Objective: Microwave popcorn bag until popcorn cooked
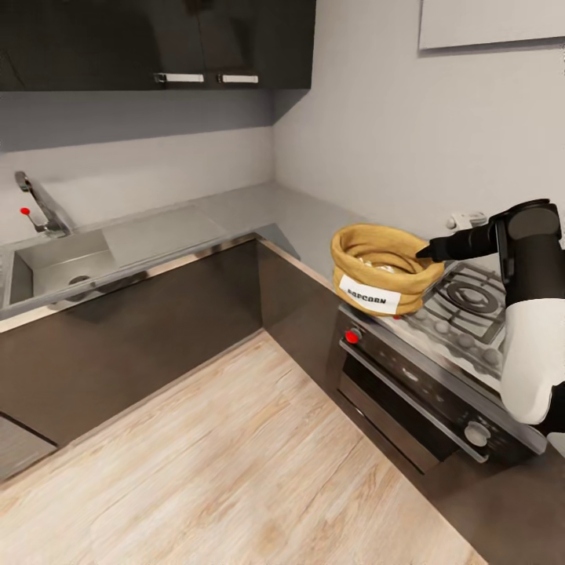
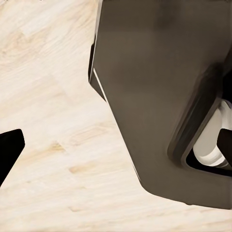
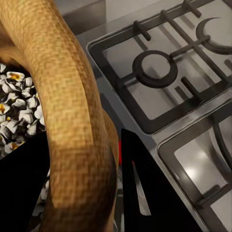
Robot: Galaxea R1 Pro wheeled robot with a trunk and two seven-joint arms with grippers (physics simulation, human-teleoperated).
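Observation:
The tan burlap popcorn bag (image 1: 382, 268), with its white "POPCORN" label facing me, is at the left corner of the hob, next to the steel-grey countertop (image 1: 267, 210). I cannot tell whether it rests there or hangs just above. My right gripper (image 1: 429, 253) is shut on its thick rolled rim. In the right wrist view the gripper (image 3: 84, 186) has one black finger inside the bag (image 3: 67, 92), over the white popcorn (image 3: 17, 104), and one outside. My left gripper (image 2: 116, 147) hangs open over the wood floor. The microwave is out of view.
A silver gas hob (image 1: 467, 302) with black grates lies under my right arm, above a dark built-in oven (image 1: 416, 392) with a red knob (image 1: 352, 337). A sink (image 1: 59, 267) and tap (image 1: 39, 205) sit at the left. Dark wall cabinets (image 1: 157, 39) hang overhead. Pale plank floor (image 1: 235, 455) spreads in front.

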